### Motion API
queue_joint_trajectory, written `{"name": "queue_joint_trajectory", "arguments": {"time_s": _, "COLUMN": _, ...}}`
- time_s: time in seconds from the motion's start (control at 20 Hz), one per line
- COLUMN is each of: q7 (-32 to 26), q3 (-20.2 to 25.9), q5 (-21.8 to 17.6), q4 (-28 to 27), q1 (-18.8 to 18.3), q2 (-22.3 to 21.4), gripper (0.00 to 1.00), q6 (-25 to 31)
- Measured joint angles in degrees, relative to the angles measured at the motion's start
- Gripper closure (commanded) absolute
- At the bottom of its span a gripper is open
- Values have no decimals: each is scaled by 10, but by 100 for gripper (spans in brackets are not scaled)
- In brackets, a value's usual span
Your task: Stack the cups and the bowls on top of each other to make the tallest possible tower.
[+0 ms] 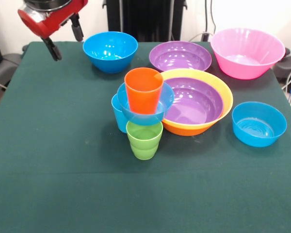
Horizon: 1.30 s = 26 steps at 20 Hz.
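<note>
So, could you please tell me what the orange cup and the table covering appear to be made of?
The orange cup looks like glossy, slightly translucent plastic: smooth walls with bright highlights at the rim. The table covering looks like dark green matte cloth, possibly felt: no shine, faint soft creases.

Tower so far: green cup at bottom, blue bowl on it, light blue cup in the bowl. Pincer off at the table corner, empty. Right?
Not quite. The front view shows the orange cup in the blue bowl, not the light blue one; the light blue cup stands behind the stack. The green cup is at the bottom, and the pincer is empty at the corner.
</note>
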Motion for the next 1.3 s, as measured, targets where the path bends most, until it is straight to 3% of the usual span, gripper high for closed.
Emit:
{"name": "queue_joint_trajectory", "arguments": {"time_s": 0.45, "q7": 0, "q3": 13, "q5": 50, "q4": 44, "q1": -34, "q2": 16, "gripper": 0, "q6": -78}}
{"name": "queue_joint_trajectory", "arguments": {"time_s": 1.3, "q7": 0, "q3": 13, "q5": 51, "q4": 91, "q1": -43, "q2": 27, "gripper": 0, "q6": -109}}
